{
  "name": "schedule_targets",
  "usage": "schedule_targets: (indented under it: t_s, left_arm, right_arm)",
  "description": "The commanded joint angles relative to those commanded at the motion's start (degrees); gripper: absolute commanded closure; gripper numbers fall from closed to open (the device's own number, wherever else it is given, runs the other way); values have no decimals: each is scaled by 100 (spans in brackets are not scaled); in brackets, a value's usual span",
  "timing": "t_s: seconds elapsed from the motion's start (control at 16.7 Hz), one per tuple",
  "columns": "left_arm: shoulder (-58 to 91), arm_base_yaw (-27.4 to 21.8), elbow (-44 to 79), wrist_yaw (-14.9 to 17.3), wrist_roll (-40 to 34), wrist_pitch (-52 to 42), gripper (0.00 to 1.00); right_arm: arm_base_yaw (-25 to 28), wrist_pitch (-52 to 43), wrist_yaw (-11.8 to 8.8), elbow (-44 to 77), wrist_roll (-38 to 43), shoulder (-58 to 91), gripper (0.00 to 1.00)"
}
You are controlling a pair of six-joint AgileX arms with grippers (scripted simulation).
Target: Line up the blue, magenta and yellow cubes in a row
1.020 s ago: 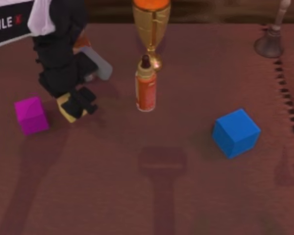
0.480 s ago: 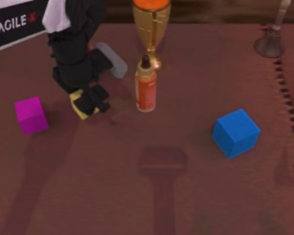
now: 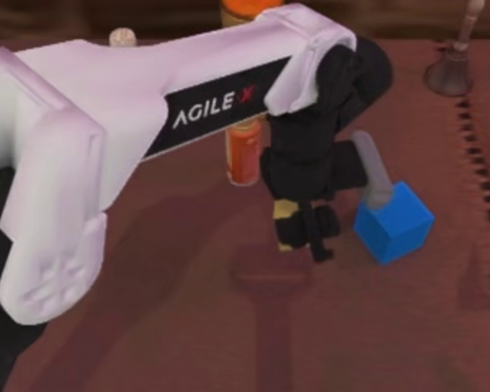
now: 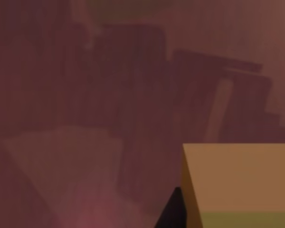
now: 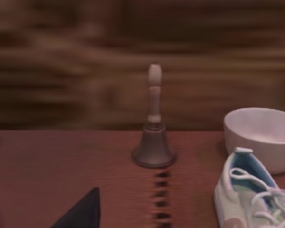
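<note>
From above, my big white left arm (image 3: 147, 122) reaches across the desk (image 3: 147, 327) and hides much of it. Its left pincer (image 3: 304, 233) is clamped on the yellow cube (image 3: 284, 211), just beside the blue cube (image 3: 394, 222). An orange bottle (image 3: 243, 155) stands behind the arm. The left wrist view shows the yellow cube (image 4: 240, 185) close up over the desk. The right wrist view shows a bell (image 5: 153, 142), a white bowl (image 5: 261, 135) and a shoe (image 5: 251, 194).

Yellow cube (image 3: 284, 211) — beside blue cube (image 3: 394, 222)
</note>
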Motion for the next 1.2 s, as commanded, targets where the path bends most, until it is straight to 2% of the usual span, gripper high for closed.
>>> schedule_targets:
  t_s: [0.18,0.3,0.66,1.02,1.2]
  left_arm:
    - [118,-702,339,-5,22,-171,100]
    - [144,-872,434,-8,28,-215,100]
    - [142,-875,341,-9,45,-104,100]
    - [443,-873,-439,-5,28,996,100]
    - [496,-878,-554,-4,30,1126,100]
  right_arm:
    - [0,0,0,0,0,0,0]
    - [0,0,0,0,0,0,0]
    - [0,0,0,0,0,0,0]
    - [0,0,0,0,0,0,0]
    - [0,0,0,0,0,0,0]
